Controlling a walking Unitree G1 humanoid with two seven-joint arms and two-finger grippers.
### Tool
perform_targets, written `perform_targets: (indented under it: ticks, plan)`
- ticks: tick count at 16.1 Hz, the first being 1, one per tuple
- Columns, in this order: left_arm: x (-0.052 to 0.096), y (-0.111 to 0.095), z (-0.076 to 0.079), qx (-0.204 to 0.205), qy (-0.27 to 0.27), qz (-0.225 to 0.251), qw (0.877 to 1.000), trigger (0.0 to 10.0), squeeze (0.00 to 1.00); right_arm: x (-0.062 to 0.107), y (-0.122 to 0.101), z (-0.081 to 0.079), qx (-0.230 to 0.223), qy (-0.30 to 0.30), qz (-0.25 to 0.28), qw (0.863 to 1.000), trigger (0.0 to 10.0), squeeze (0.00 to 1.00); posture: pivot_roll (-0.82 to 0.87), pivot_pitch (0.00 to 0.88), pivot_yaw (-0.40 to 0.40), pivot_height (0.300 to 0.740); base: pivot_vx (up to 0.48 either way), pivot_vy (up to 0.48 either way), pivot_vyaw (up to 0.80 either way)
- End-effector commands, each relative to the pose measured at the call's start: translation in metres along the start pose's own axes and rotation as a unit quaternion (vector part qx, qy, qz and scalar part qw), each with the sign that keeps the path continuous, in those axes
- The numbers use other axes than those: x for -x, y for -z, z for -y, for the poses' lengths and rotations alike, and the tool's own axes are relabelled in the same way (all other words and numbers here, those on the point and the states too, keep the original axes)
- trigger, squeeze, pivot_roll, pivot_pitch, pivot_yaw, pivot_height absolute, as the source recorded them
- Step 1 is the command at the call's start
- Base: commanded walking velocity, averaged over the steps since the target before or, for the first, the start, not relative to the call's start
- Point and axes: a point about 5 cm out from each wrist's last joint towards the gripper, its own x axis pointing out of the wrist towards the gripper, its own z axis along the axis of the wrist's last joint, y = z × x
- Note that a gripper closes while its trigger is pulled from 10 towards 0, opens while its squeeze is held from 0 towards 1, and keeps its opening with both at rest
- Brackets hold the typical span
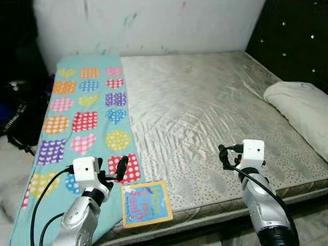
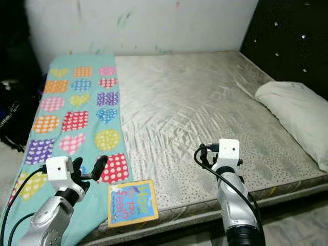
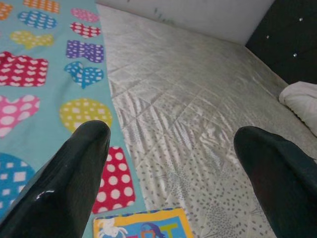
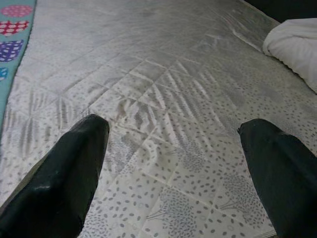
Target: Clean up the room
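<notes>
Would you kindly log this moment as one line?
left gripper: open, over blanket | right gripper: open, over mattress | book: at bed edge

Bare mattress (image 1: 205, 113) wide and flat across middle, open for reach from near edge up to wall (image 1: 154, 23)
Heart-print blanket (image 1: 87, 113) lies flat along robot's left strip, low, no bar to passage
Picture book (image 1: 146, 203) flat at near edge, just beside blanket corner, just ahead of left gripper (image 1: 114, 173)
Pillow (image 1: 302, 113) bulks up at robot's far right, against dark headboard (image 1: 292, 36)
Dark clutter (image 1: 18, 110) off left side of bed
Right gripper (image 1: 225, 156) over bare mattress, fingers spread
</notes>
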Motion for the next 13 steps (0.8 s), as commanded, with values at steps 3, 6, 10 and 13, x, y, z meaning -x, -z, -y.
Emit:
perform_targets:
  ticks: [3, 6, 10, 13]
  plan:
    - [-0.002, 0.0004, -0.0007, -0.008, -0.008, -0.003, 1.0, 10.0, 0.0, -0.0032, -0.0045, 0.0024, 0.001, 0.006, 0.007, 1.0, 10.0, 0.0, -0.07, 0.0, -0.037, 0.74, 0.0, 0.0, -0.8]
    - [-0.0013, 0.0015, -0.0009, -0.013, -0.013, -0.003, 1.0, 10.0, 0.0, -0.0034, -0.0043, 0.0026, 0.002, 0.007, 0.008, 1.0, 10.0, 0.0, -0.07, 0.0, -0.037, 0.74, 0.0, 0.0, -0.8]
    - [-0.0019, 0.0005, -0.0006, -0.02, -0.014, 0.0, 1.0, 10.0, 0.0, -0.0039, -0.0045, 0.0044, 0.004, 0.012, 0.009, 1.0, 10.0, 0.0, -0.07, 0.0, -0.035, 0.74, 0.0, 0.0, -0.8]
    - [-0.0022, 0.0005, -0.0005, -0.02, -0.015, 0.0, 1.0, 10.0, 0.0, -0.0036, -0.0038, 0.0049, 0.003, 0.014, 0.01, 1.0, 10.0, 0.0, -0.08, 0.0, -0.032, 0.74, 0.0, 0.0, -0.58]
